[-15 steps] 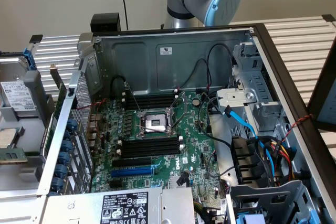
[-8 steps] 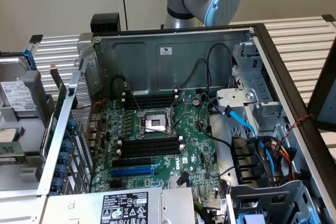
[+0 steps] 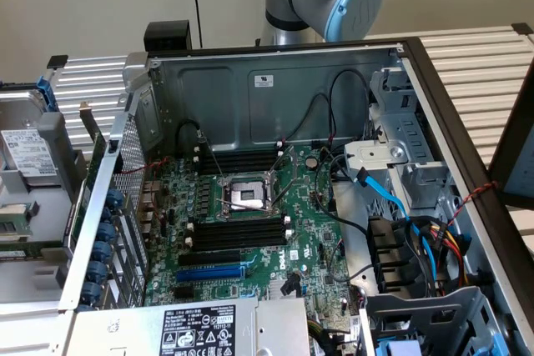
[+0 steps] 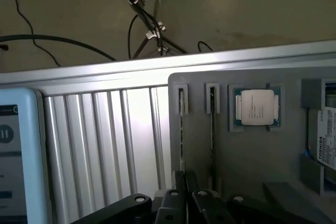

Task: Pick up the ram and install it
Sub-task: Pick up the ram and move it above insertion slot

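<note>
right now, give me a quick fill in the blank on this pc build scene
1. The long slot just below the lower black slots is coloured ____.
2. The processor socket lies ____ the two banks of black slots.
3. In the wrist view, the drive carries a label that reads ____.
Missing words: blue; between; TOSHIBA.

You see an open case (image 3: 275, 81), its green motherboard (image 3: 309, 231) facing up, with a socket (image 3: 248, 196) at the middle and a blue slot (image 3: 210, 273) nearby. In the wrist view a grey tray (image 4: 252, 161) holds a processor (image 4: 255, 107), with a drive (image 4: 326, 137) near it.
</note>
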Tool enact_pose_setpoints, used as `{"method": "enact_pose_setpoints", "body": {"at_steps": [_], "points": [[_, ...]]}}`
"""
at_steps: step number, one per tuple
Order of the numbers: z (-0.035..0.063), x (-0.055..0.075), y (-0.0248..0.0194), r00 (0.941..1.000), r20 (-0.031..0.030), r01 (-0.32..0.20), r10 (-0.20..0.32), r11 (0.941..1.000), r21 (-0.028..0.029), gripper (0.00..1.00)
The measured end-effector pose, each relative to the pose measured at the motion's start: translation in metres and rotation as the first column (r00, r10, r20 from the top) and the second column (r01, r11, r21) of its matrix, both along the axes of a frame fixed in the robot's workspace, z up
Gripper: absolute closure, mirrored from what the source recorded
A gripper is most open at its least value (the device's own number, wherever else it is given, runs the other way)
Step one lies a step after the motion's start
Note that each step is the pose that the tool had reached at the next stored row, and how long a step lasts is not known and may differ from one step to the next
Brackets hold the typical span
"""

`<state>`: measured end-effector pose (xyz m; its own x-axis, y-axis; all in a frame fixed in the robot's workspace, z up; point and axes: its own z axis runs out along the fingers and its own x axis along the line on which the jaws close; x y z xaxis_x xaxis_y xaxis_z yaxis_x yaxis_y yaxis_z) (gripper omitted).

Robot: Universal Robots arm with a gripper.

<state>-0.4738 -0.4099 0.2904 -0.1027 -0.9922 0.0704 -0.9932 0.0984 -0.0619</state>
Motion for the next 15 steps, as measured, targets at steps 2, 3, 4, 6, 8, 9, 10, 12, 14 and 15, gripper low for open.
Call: {"method": "enact_pose_setpoints", "body": {"at_steps": [2, 3, 4, 6, 8, 9, 10, 12, 14, 15], "points": [[0.0042, 0.0, 0.0, 1.0, 0.0001, 0.0, 0.0, 1.0, 0.0, 0.88], [0.0058, 0.0, 0.0, 1.0, 0.0, 0.0, 0.0, 1.0, -0.0003, 0.88], [0.0071, 0.0, 0.0, 1.0, 0.0, 0.0, 0.0, 1.0, -0.0007, 0.88], [0.0094, 0.0, 0.0, 1.0, 0.0001, 0.0, 0.0, 1.0, -0.0023, 0.88], [0.0122, 0.0, 0.0001, 1.0, 0.0004, 0.0, 0.0, 1.0, -0.0048, 0.88], [0.014, 0.0, 0.0002, 1.0, 0.0007, 0.0, 0.0, 1.0, -0.0066, 0.88], [0.0164, 0.0, 0.0002, 1.0, 0.0011, 0.0, 0.0, 1.0, -0.0084, 0.88], [0.023, 0.0, 0.0002, 1.0, 0.0015, 0.0, 0.0, 0.9999, -0.0122, 0.88], [0.0284, 0.0, 0.0003, 1.0, 0.0016, 0.0, 0.0, 0.9999, -0.0161, 0.88], [0.0315, 0.0, 0.0003, 1.0, 0.0016, 0.0, 0.0, 0.9998, -0.0183, 0.88]]}}
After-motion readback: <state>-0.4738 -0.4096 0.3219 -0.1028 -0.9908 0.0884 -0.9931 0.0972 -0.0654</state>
